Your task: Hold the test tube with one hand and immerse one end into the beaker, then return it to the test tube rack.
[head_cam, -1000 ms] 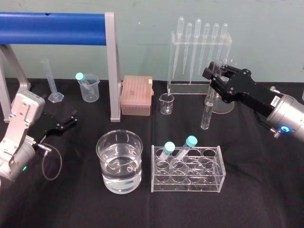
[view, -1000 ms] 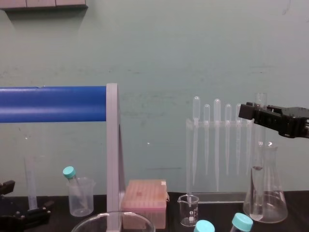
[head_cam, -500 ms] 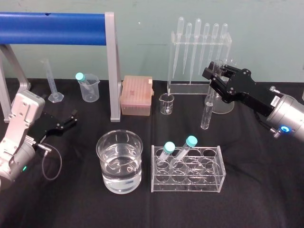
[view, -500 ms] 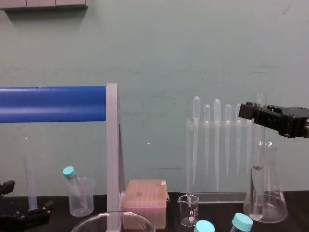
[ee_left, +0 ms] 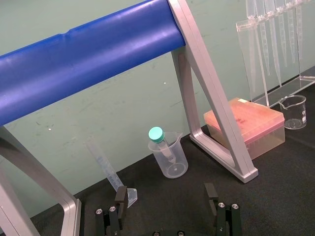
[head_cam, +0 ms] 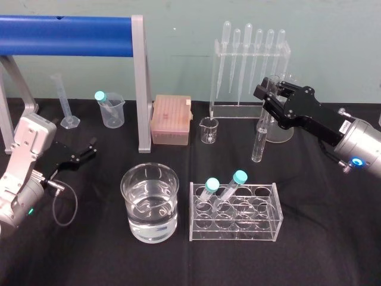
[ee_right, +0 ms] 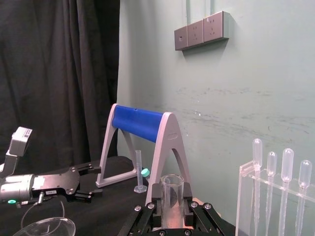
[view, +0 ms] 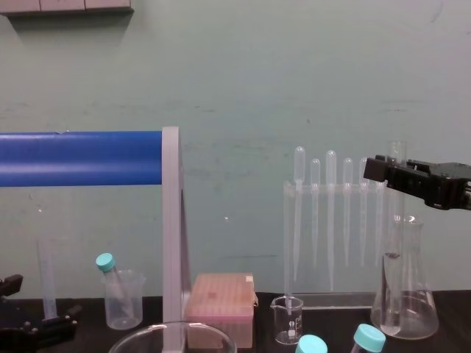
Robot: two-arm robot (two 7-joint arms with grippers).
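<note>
My right gripper (head_cam: 265, 102) is shut on the test tube (head_cam: 258, 145), holding it upright near its top, above the table at the back right. The tube's open end (ee_right: 172, 192) rises between the black fingers (ee_right: 154, 209), and from the chest it hangs in front of a conical flask (view: 403, 298). The wide beaker (head_cam: 128, 198), part full of water, stands front centre, well to the left of the tube. The clear test tube rack (head_cam: 262, 230) sits to the beaker's right with two teal-capped tubes. My left gripper (head_cam: 89, 148) rests open at the far left, its fingers (ee_left: 121, 196) apart.
A blue bar on a grey frame (head_cam: 140, 83) crosses the back left. A pipette stand (head_cam: 249, 65), pink tip box (head_cam: 171, 119), small spouted beaker (head_cam: 208, 130), plastic cup (head_cam: 111, 110) with a teal-capped tube and graduated cylinder (head_cam: 64, 101) line the back.
</note>
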